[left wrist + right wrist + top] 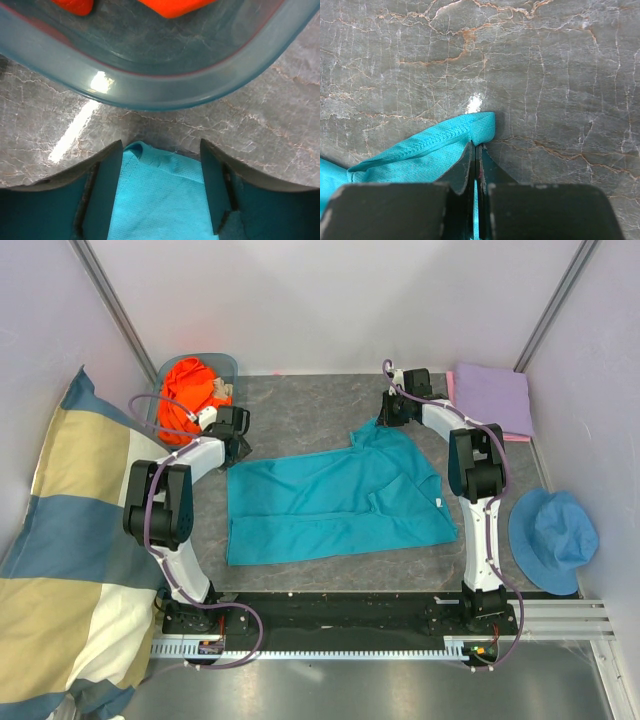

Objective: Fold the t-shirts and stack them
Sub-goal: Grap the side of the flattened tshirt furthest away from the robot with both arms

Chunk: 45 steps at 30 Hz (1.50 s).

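A teal t-shirt [340, 502] lies spread flat in the middle of the table. My left gripper [238, 447] sits at the shirt's far left corner. In the left wrist view that corner [160, 195] lies between the spread fingers [107, 192], so the gripper [161, 150] is open. My right gripper [386, 418] is at the shirt's far right corner and is shut [476, 146] on the stitched hem [435, 137]. An orange t-shirt [185, 392] lies bunched in a blue bin. A folded lavender t-shirt [492, 398] rests on a pink one [517, 437] at the far right.
The blue bin [228, 364] stands just beyond the left gripper, its curved rim [165, 97] close in front of the fingers. A blue bucket hat [553, 528] lies at the right. A big checked pillow [60, 540] leans along the left wall. White walls enclose the table.
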Each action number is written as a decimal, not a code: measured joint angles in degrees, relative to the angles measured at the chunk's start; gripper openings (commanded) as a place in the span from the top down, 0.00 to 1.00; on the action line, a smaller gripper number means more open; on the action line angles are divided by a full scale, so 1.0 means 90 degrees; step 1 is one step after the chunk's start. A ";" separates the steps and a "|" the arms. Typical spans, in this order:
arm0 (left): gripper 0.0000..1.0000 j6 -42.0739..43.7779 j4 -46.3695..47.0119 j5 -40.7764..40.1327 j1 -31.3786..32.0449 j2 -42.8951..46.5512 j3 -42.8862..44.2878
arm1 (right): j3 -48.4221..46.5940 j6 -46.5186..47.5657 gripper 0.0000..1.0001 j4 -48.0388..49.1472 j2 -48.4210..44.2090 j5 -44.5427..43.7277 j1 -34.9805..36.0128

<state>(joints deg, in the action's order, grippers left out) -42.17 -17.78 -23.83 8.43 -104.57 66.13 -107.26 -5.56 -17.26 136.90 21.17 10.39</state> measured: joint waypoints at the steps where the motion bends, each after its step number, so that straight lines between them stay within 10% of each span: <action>1: 0.39 -0.0010 0.0007 0.0000 -0.0007 -0.0005 0.0012 | 0.0000 0.0002 1.00 0.0000 0.0000 0.0000 0.0000; 10: 0.40 -0.0012 0.0024 0.0002 -0.0012 -0.0012 0.0029 | 0.0000 0.0002 1.00 0.0000 0.0000 0.0000 0.0000; 14: 0.74 -0.0027 0.0027 0.0010 -0.0012 -0.0012 0.0027 | 0.0000 0.0000 1.00 0.0000 0.0000 0.0000 0.0000; 21: 0.98 -0.0049 0.0034 0.0039 -0.0012 -0.0015 0.0027 | 0.0000 0.0000 1.00 0.0000 0.0000 0.0000 0.0000; 45: 0.98 -0.0049 0.0044 0.0151 -0.0012 0.0549 -0.0410 | 0.1498 -0.0333 1.00 0.0010 -0.1171 -0.0573 -0.0051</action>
<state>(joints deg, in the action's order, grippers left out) -42.61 -17.39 -22.48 8.32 -99.63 62.43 -93.78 -8.56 -17.17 126.37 16.01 9.93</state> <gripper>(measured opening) 0.033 0.010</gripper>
